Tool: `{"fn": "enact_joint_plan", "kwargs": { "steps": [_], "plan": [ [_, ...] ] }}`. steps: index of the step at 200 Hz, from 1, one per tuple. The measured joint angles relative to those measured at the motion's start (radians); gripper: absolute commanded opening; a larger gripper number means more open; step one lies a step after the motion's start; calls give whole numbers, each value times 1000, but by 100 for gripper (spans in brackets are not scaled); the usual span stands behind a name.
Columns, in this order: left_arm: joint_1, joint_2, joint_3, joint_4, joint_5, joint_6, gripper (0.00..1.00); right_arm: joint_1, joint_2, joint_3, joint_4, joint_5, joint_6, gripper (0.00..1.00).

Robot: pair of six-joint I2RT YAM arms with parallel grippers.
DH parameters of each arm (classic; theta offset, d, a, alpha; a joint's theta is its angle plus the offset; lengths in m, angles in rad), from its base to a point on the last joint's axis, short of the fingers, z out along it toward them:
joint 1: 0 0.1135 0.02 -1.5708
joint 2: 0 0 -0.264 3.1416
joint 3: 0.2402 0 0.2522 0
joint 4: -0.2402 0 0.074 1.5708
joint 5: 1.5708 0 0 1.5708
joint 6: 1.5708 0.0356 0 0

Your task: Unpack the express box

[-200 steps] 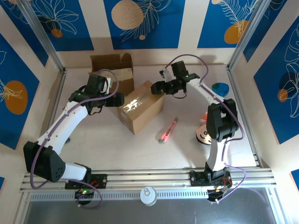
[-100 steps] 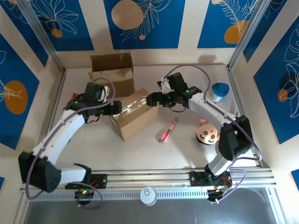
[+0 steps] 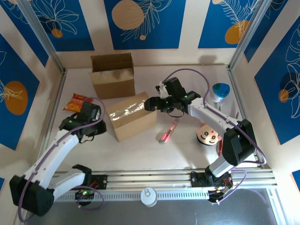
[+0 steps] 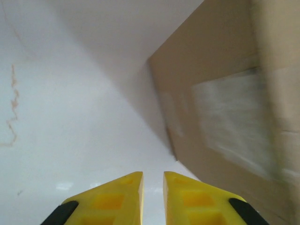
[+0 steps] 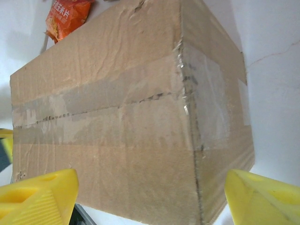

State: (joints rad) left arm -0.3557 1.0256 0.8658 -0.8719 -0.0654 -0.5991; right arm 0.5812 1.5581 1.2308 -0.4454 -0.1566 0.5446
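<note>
Express box (image 3: 132,117) — just ahead of right pincer (image 3: 149,104), jaws wide

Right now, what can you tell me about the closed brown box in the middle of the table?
The box is plain brown cardboard, a bit wrinkled, flaps closed. Shiny clear tape runs along the top seam and down one end. It lies flat on the white table, turned at an angle. The right gripper is open at its right end; I cannot tell if it touches. The left gripper sits just beside its left end, not touching.
</note>
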Motion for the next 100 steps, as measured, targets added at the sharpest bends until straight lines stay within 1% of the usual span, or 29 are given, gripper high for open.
{"fn": "enact_joint_plan", "kwargs": {
  "steps": [37, 70, 100],
  "plan": [
    [6, 110, 11, 76, -34, -6, 13, 37, -64, -84, 26, 3, 28, 81],
    [18, 222, 45, 150, -70, -2, 11, 73, -88, -119, 56, 5, 56, 81],
    [54, 307, 115, 169, -118, 29, 10, 137, -94, -129, 70, 56, 84, 81]
  ]
}}
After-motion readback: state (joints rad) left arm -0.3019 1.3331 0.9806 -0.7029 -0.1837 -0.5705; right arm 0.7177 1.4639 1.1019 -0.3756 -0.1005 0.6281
